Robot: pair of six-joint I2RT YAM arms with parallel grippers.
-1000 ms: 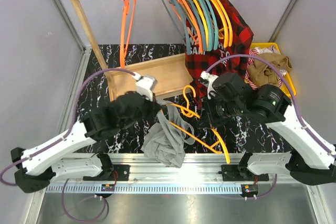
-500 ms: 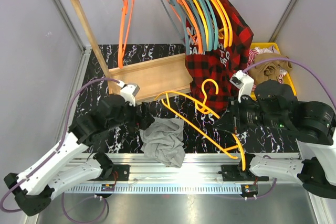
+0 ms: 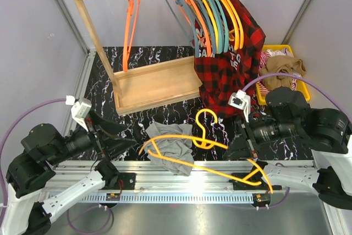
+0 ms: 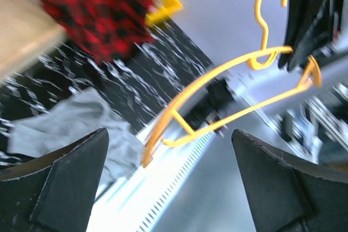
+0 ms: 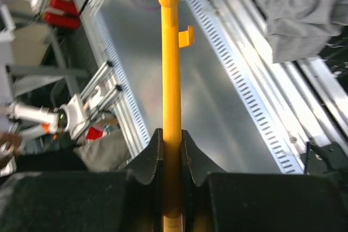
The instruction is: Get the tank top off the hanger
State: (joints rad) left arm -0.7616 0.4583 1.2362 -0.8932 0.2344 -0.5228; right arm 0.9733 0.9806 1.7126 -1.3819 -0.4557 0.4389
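Note:
The grey tank top (image 3: 165,130) lies crumpled on the black marbled table near its front edge, free of the yellow hanger (image 3: 170,137). My right gripper (image 3: 248,158) is shut on the hanger's right end and holds it nearly flat, with its left end over the tank top. In the right wrist view both jaws of that gripper (image 5: 171,139) press on the hanger's bar (image 5: 171,69), with the tank top (image 5: 304,9) at the upper right. My left gripper (image 3: 124,138) stands open and holds nothing, to the left of the tank top. In the left wrist view that gripper (image 4: 174,188) faces the hanger (image 4: 228,69) and the tank top (image 4: 70,123).
A wooden rack (image 3: 154,81) stands at the back, carrying several hangers (image 3: 212,9) and a red plaid shirt (image 3: 231,59). A lone orange hanger (image 3: 131,20) hangs at its left. A yellow bin (image 3: 283,48) of clothes sits at the back right. The metal rail (image 3: 187,188) runs along the near edge.
My left gripper opened, let go of the tank top and drew back to the front left. The tank top dropped onto the table. My right gripper raised the bare hanger toward the front.

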